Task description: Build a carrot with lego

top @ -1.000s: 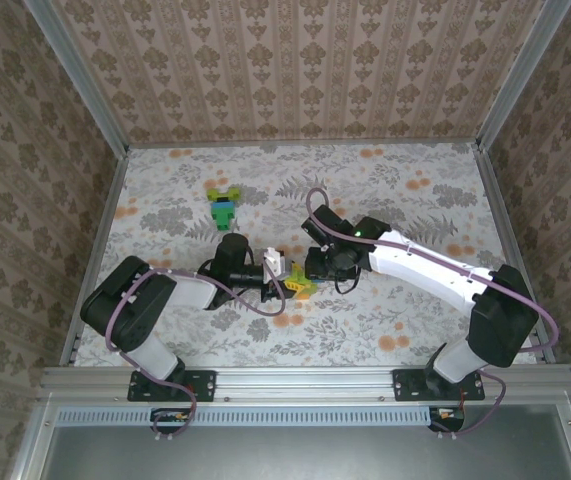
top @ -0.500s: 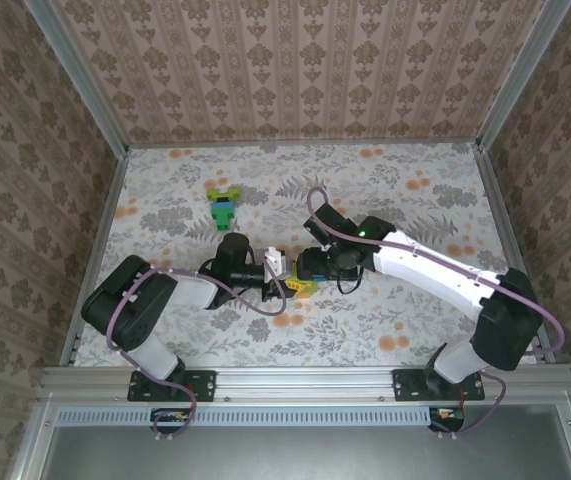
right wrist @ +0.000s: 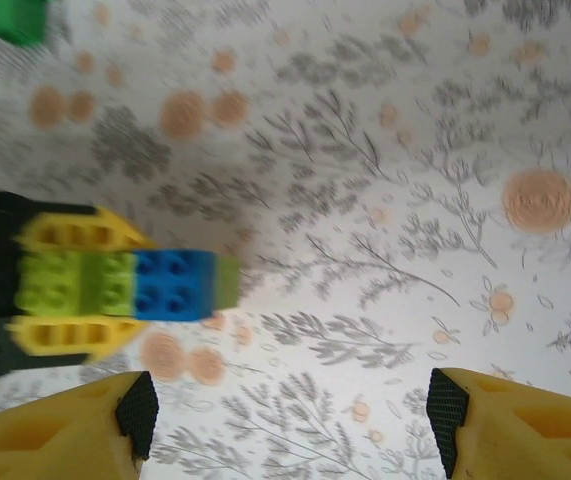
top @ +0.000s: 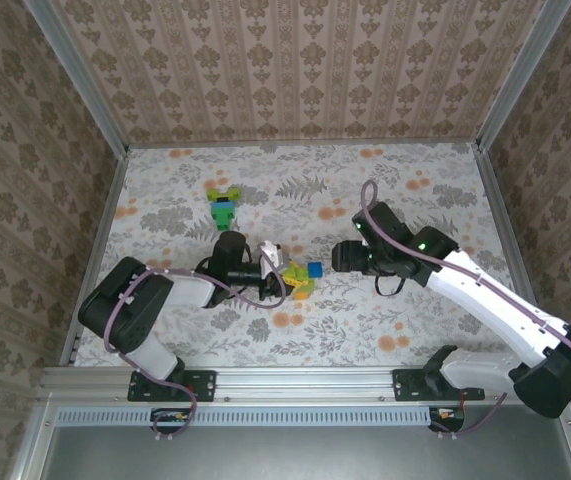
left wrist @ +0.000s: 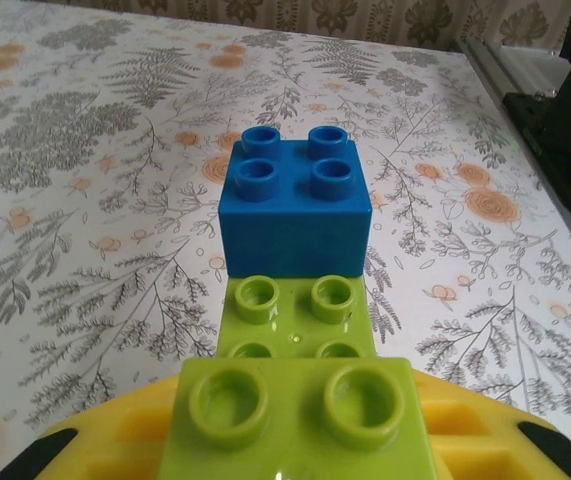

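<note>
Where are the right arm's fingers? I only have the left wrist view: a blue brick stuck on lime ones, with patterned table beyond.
Observer: The right fingers stand open and empty, to the right of the carrot and apart from it.
Operator: Are there any other bricks on the table?
Observer: Yes, a small green cluster lies farther back, left of the carrot.
Operator: What is beyond the blue brick?
Observer: From the right wrist, a lime piece sticks out past the blue brick.
</note>
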Action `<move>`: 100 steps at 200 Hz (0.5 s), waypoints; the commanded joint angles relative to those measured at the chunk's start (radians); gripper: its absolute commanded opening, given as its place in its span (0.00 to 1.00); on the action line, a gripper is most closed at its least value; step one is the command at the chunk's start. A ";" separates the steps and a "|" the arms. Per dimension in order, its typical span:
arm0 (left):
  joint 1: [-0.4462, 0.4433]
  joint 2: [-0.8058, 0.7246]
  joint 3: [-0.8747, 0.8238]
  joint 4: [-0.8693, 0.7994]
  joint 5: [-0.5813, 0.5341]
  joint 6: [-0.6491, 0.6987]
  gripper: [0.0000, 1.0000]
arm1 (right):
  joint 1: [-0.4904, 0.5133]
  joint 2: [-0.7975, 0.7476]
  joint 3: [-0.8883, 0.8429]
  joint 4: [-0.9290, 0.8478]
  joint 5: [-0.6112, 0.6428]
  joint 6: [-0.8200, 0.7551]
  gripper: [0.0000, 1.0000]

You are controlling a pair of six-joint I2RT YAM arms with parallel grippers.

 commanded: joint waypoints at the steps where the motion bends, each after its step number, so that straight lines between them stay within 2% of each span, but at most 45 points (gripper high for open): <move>1: 0.008 -0.081 0.024 -0.078 0.005 -0.114 0.28 | -0.009 -0.012 -0.091 0.078 -0.045 -0.028 0.73; 21: 0.008 -0.147 0.079 -0.198 -0.018 -0.170 0.29 | -0.014 -0.022 -0.160 0.140 -0.067 -0.044 0.73; 54: 0.014 -0.225 0.254 -0.564 -0.064 -0.178 0.31 | -0.038 -0.059 -0.218 0.189 -0.083 -0.094 0.73; 72: 0.034 -0.231 0.364 -0.771 -0.107 -0.168 0.31 | -0.063 -0.101 -0.242 0.197 -0.092 -0.119 0.73; 100: 0.107 -0.186 0.507 -0.979 -0.130 -0.211 0.32 | -0.082 -0.143 -0.265 0.200 -0.083 -0.159 0.73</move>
